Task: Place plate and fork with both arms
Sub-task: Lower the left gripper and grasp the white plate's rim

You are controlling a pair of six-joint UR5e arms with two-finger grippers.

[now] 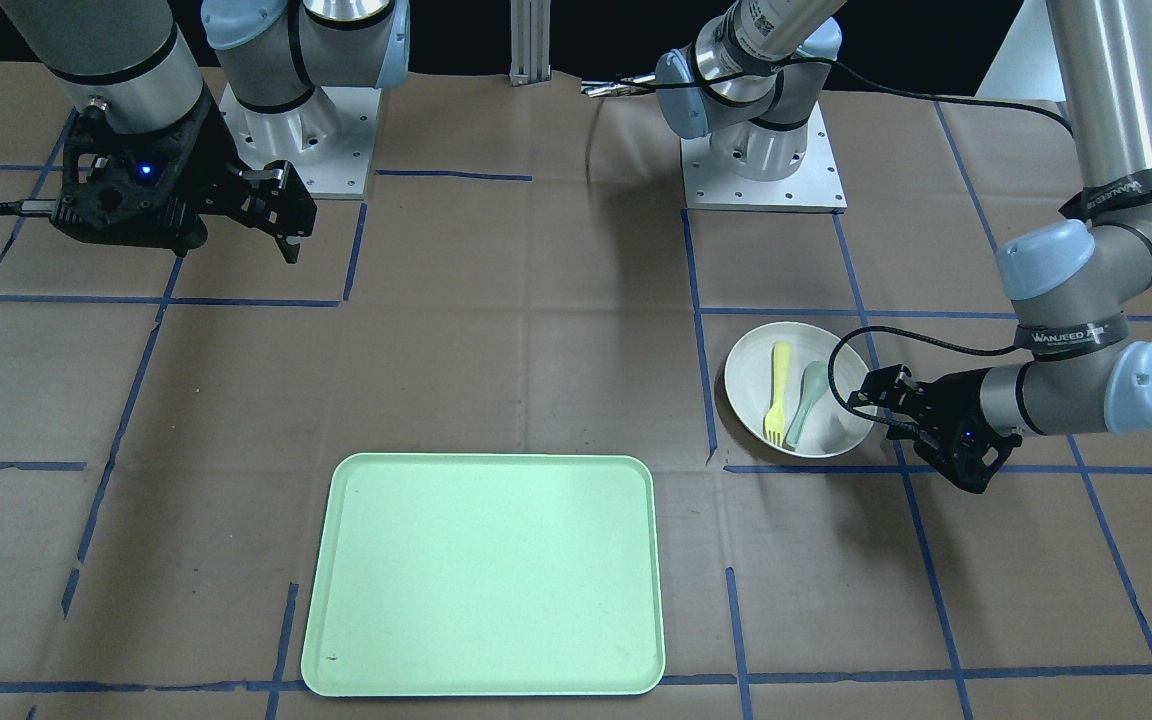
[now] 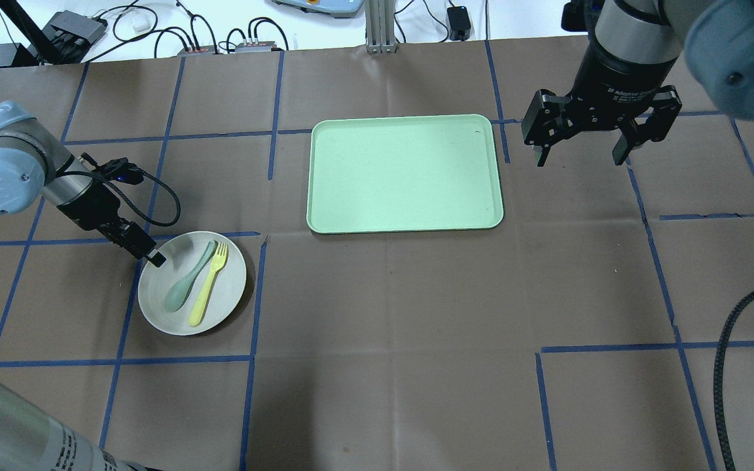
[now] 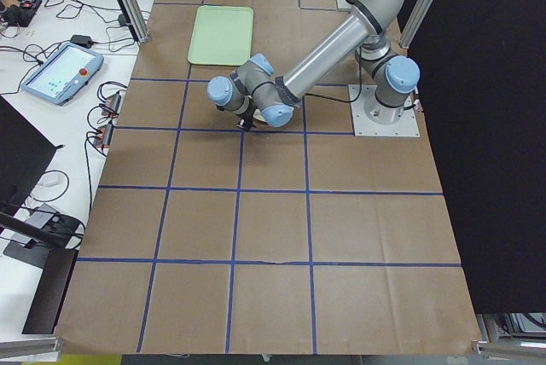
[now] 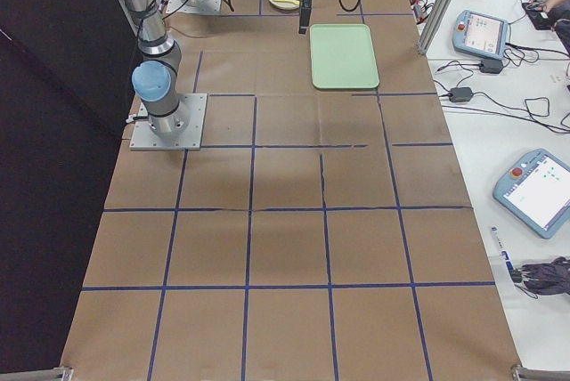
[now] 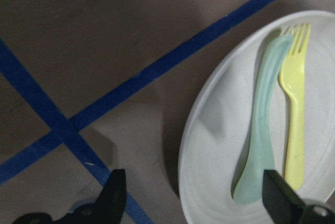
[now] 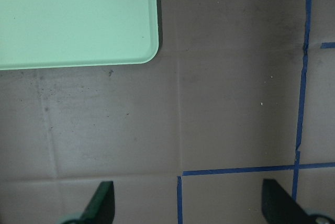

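The off-white plate [image 2: 228,288] sits on the table at my left, and also shows in the front view [image 1: 751,378]. The pale-yellow fork [image 2: 209,282] lies in it beside a grey-green spoon [image 2: 187,278]. My left gripper [image 2: 146,254] is open and low at the plate's far-left rim. In the left wrist view one finger is outside the rim and one is over the plate [image 5: 209,130], with the fork [image 5: 296,119] ahead. My right gripper [image 2: 580,154] is open and empty, held above the table to the right of the mint-green tray [image 2: 406,173].
The tray [image 1: 486,570] lies in the middle of the table's far side; its corner shows in the right wrist view [image 6: 73,14]. Blue tape lines cross the brown table cover. Both arm bases [image 1: 761,160] stand at the robot's side.
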